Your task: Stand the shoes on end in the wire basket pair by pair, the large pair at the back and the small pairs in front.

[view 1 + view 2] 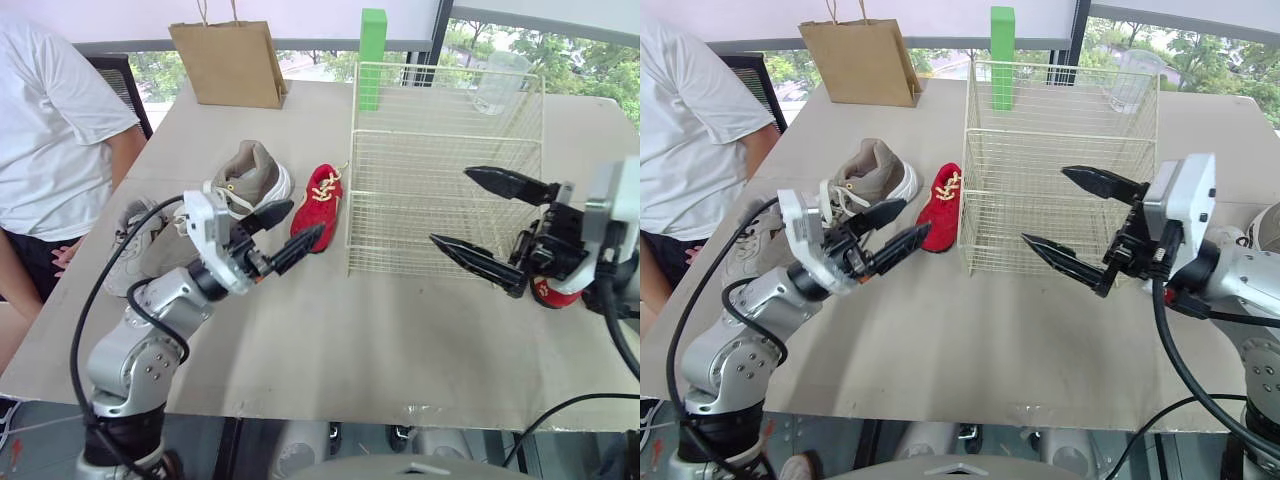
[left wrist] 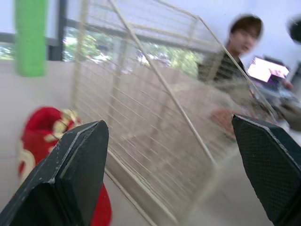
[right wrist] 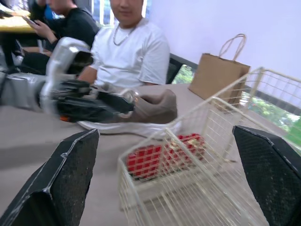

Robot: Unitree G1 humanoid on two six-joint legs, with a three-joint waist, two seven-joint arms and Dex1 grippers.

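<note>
The wire basket (image 1: 400,130) has no shoes in it yet. A little red shoe (image 1: 318,200) lies on the table just beside it, at the basket's 9 o'clock, with its long side running from 1 o'clock to 7 o'clock. The left gripper (image 1: 305,218) is closer. Its fingers are wide apart, and the shoe sits right at their tips, toward 1 o'clock. The right gripper (image 1: 450,206), its fingers apart too, hangs in front of the basket.

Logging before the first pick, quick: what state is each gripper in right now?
Left gripper: jaws open, holding nothing.
Right gripper: jaws open wide, holding nothing.
</note>
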